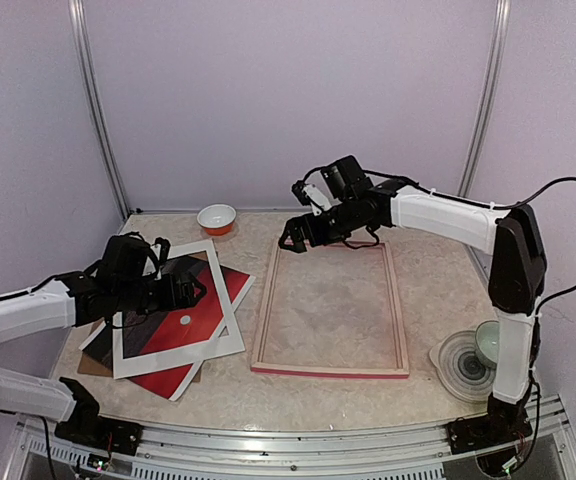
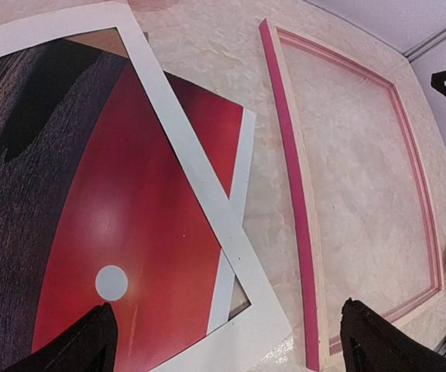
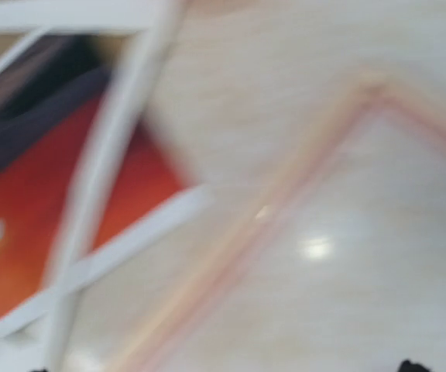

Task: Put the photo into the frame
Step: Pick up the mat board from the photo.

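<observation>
The photo (image 1: pixel 163 335), red with a white sun, lies at the left of the table under a tilted white mat (image 1: pixel 226 300). In the left wrist view the photo (image 2: pixel 130 209) and the mat (image 2: pixel 196 194) fill the left side. The pink frame (image 1: pixel 328 370) lies flat in the table's middle, empty, and shows in the left wrist view (image 2: pixel 294 209). My left gripper (image 1: pixel 193 290) hovers open over the photo and mat, its midpoint (image 2: pixel 227 345) near the mat's middle. My right gripper (image 1: pixel 290 240) is open above the frame's far left corner (image 3: pixel 362 85); that view is blurred.
A red and white bowl (image 1: pixel 217 218) sits at the back of the table. A stack of glass dishes (image 1: pixel 463 365) with a cup (image 1: pixel 488 340) stands at the right front. A brown backing board (image 1: pixel 93 362) peeks out under the photo.
</observation>
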